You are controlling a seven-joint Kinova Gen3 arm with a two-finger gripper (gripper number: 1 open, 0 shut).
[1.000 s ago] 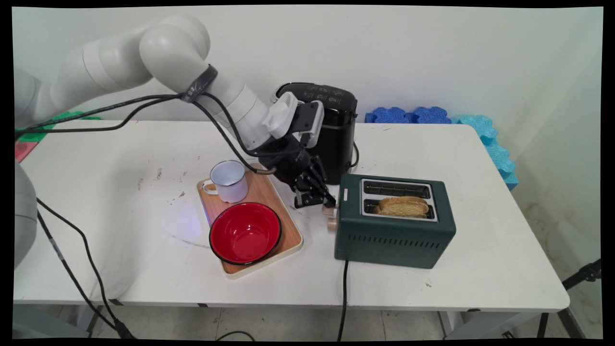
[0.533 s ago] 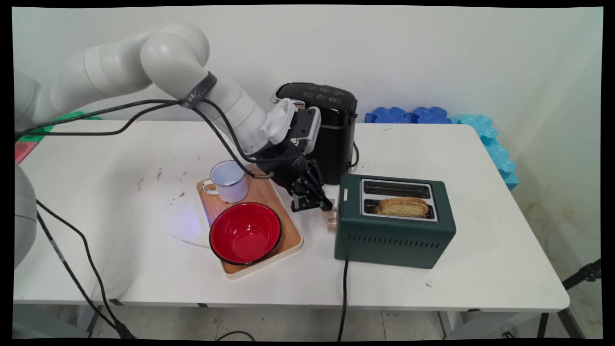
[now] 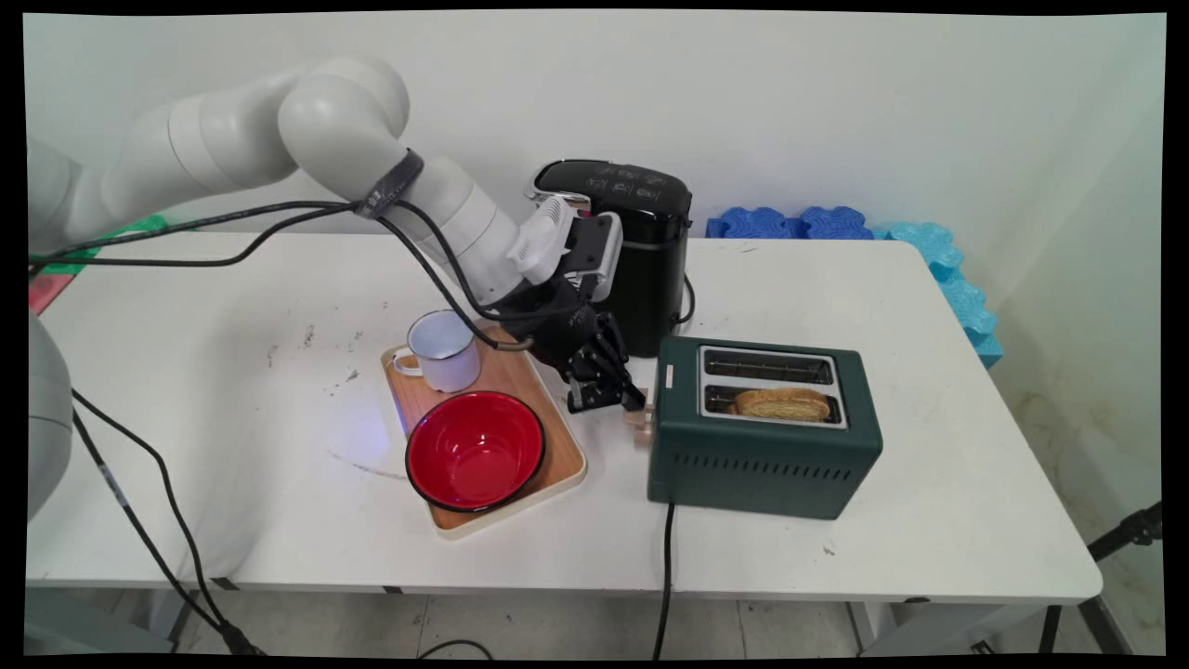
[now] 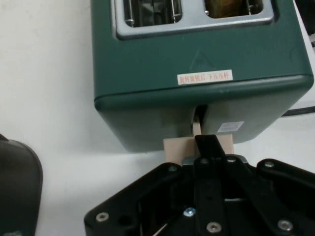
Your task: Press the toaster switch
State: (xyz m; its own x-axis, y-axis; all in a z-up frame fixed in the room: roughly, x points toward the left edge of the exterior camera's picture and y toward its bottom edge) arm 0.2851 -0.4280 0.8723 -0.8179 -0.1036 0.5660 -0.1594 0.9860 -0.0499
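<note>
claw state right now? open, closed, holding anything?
Claw: closed, holding nothing, fingertips pressed on the wooden lever at the end of the green toaster.

The hand (image 4: 209, 147) hides part of the toaster's lever (image 4: 179, 146).

Toaster (image 3: 764, 457) and tray (image 3: 557, 469) flanking narrow gap
</note>
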